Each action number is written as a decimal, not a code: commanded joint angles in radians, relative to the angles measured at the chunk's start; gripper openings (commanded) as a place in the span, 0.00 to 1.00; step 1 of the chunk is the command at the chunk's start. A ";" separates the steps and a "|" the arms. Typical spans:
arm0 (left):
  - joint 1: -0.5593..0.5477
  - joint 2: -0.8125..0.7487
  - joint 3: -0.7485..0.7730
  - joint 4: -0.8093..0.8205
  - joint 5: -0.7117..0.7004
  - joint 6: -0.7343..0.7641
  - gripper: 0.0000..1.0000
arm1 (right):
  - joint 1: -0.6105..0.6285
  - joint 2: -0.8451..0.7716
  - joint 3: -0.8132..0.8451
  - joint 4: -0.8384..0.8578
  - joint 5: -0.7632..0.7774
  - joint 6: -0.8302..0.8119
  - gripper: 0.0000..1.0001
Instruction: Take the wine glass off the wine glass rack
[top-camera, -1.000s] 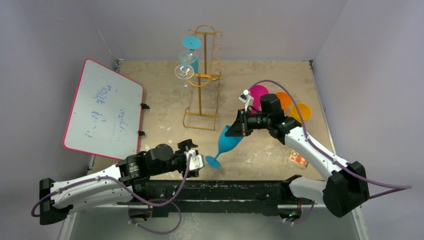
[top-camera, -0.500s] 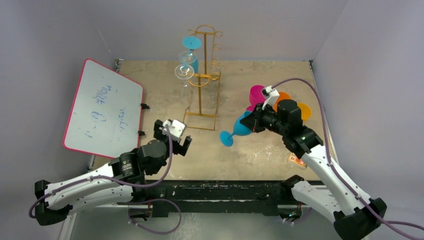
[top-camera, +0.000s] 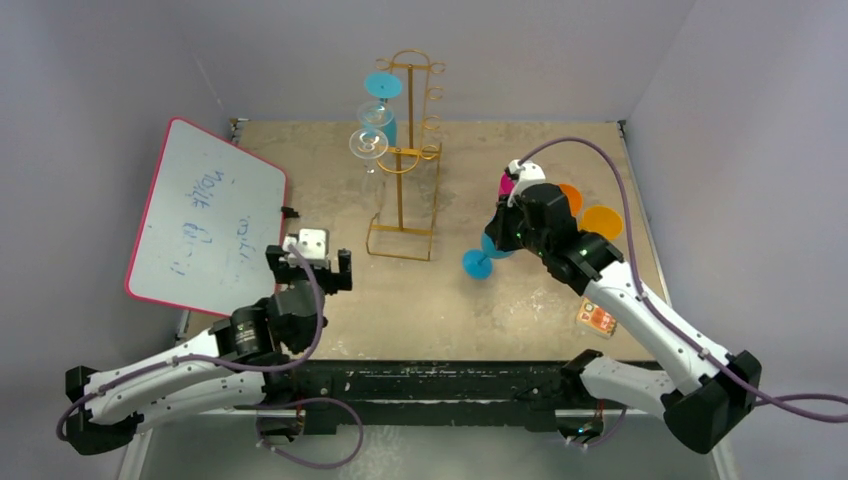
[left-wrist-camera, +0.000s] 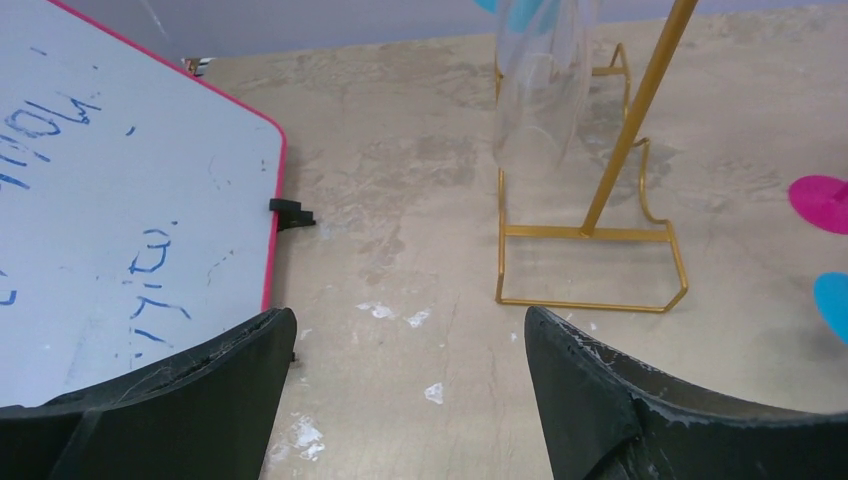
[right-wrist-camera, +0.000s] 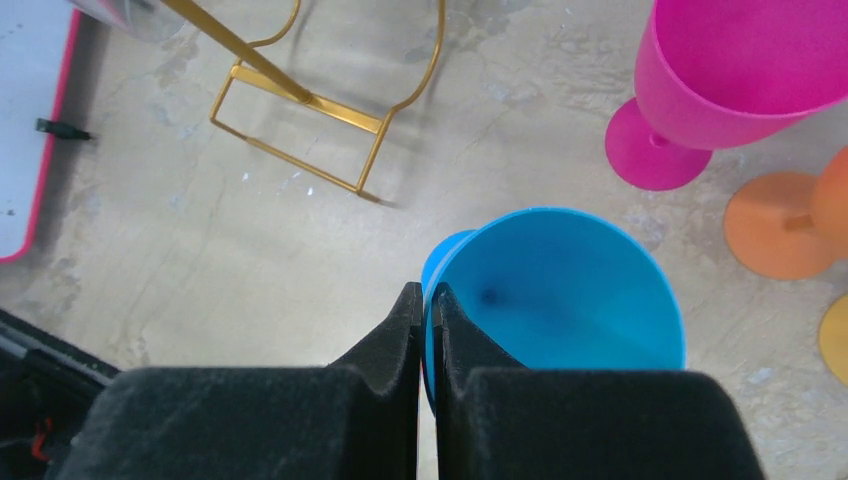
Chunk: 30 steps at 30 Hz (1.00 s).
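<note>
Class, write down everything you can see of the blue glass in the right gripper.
The blue glass is opaque, plastic-looking, with a wide round bowl and disc foot. It is held tilted, off the rack, beside the pink glass. The right gripper pinches its rim, one finger inside. Foot contact with the table is unclear.

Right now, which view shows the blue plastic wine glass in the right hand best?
The right wrist view: it looks into the blue plastic wine glass, rim pinched in the right hand. The top external view shows only its foot and some bowl; the left wrist view, a blue sliver at the edge.
</note>
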 joint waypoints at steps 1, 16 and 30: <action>0.012 0.069 0.050 -0.052 -0.065 -0.074 0.85 | 0.042 0.039 0.064 0.022 0.117 -0.036 0.00; 0.023 0.111 0.082 -0.110 -0.101 -0.097 0.87 | 0.075 0.405 0.375 -0.045 0.153 -0.148 0.00; 0.024 0.114 0.120 -0.170 -0.168 -0.162 0.87 | 0.074 0.644 0.555 -0.035 0.278 -0.229 0.00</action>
